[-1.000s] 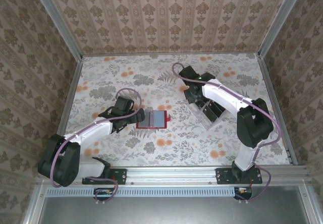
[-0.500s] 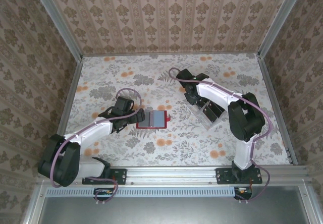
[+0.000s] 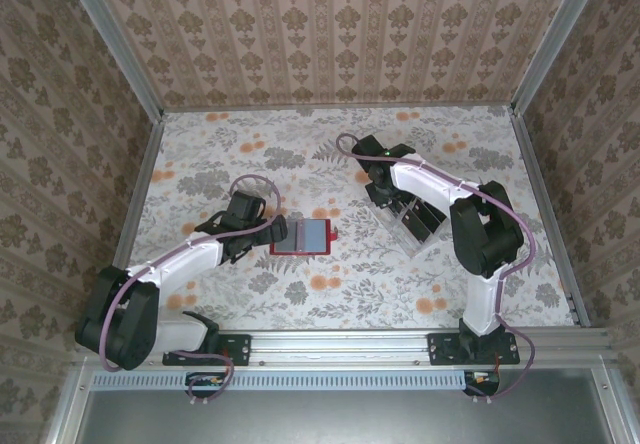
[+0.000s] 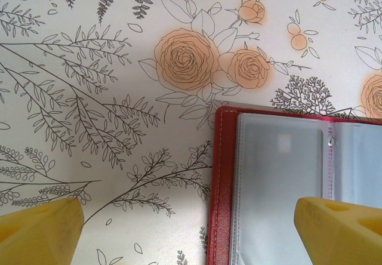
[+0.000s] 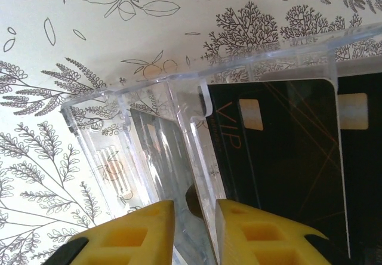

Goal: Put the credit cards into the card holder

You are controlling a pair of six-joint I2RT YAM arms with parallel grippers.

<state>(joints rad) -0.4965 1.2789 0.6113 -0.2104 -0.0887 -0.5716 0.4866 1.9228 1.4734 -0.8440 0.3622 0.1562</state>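
Observation:
The red card holder (image 3: 305, 236) lies open on the table, its clear sleeves up; its red edge (image 4: 224, 187) runs between my left fingers. My left gripper (image 3: 275, 232) (image 4: 191, 232) hangs wide open over the holder's left edge, holding nothing. Black credit cards (image 3: 425, 222) stand in a clear tray (image 3: 405, 226). My right gripper (image 3: 388, 202) (image 5: 195, 217) is down in the tray, its fingers open a narrow gap with a clear divider wall between them. A black card marked VIP (image 5: 280, 151) stands just right of that divider, partly behind my right finger. Another card (image 5: 361, 157) stands beyond it.
The clear tray (image 5: 119, 157) has a card in the slot left of the divider. Metal rails and patterned walls close in the floral table (image 3: 250, 154) on three sides. Bare table lies behind and in front of the holder.
My right gripper has dipped into the tray's near-left end, and its fingers have narrowed. The left arm and the card holder have not moved.

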